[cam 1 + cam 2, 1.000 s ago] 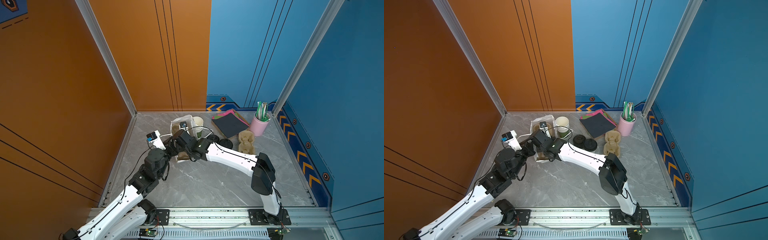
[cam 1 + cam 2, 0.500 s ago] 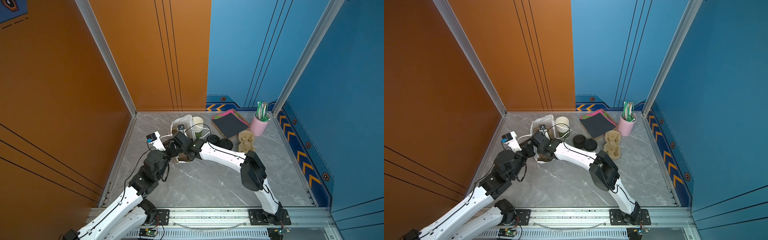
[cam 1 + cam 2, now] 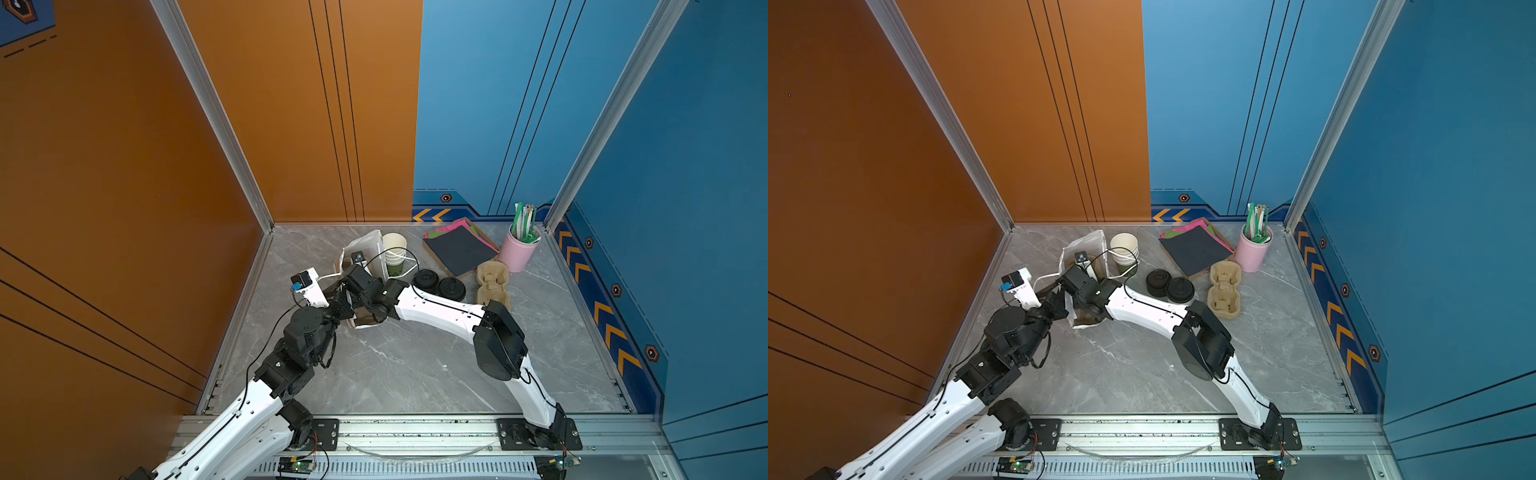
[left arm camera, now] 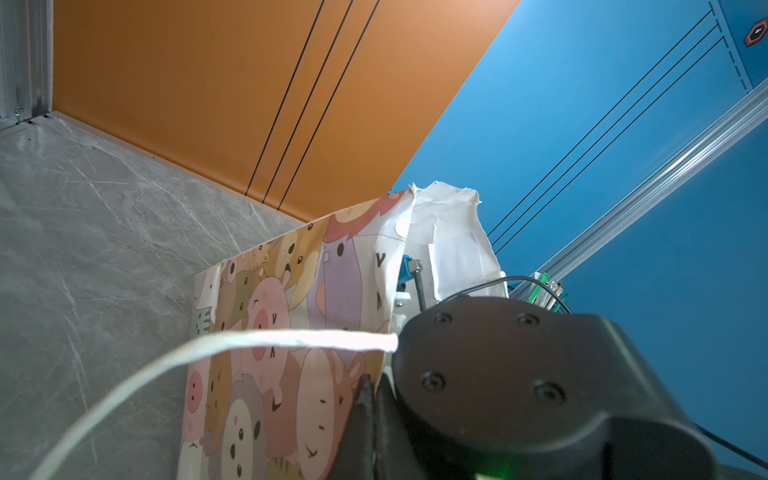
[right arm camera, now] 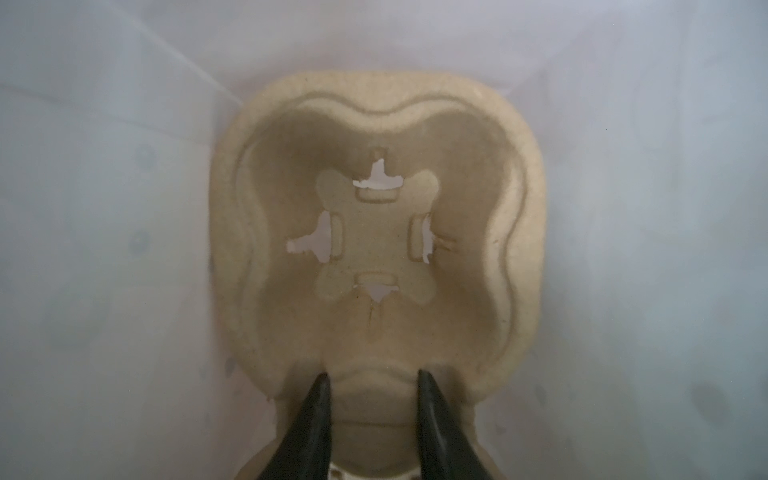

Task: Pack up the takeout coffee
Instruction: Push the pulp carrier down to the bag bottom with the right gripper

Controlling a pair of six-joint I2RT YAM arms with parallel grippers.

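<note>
The takeout coffee is out of view. A paper bag [image 3: 360, 248] [image 3: 1082, 249] printed with cartoon animals [image 4: 270, 332] stands on the table with its mouth facing up. My left gripper [image 4: 370, 384] [image 3: 337, 291] is shut on the edge of the bag's mouth. The right arm reaches into the bag, so its fingers are hidden in both top views. Inside, my right gripper [image 5: 372, 376] is shut on the narrow waist of a tan pulp cup carrier [image 5: 374, 232], whose cup well is empty.
A stack of lidless paper cups [image 3: 394, 253] [image 3: 1124, 249] stands right behind the bag. Loose black lids [image 3: 438, 284] [image 3: 1169, 284], a second pulp carrier [image 3: 492, 282] [image 3: 1225, 291], dark and coloured napkins [image 3: 457, 247] and a pink straw cup [image 3: 519, 249] lie to the right.
My right arm has swung its elbow leftward and reached deeper into the bag. The left gripper has kept its hold and place.
</note>
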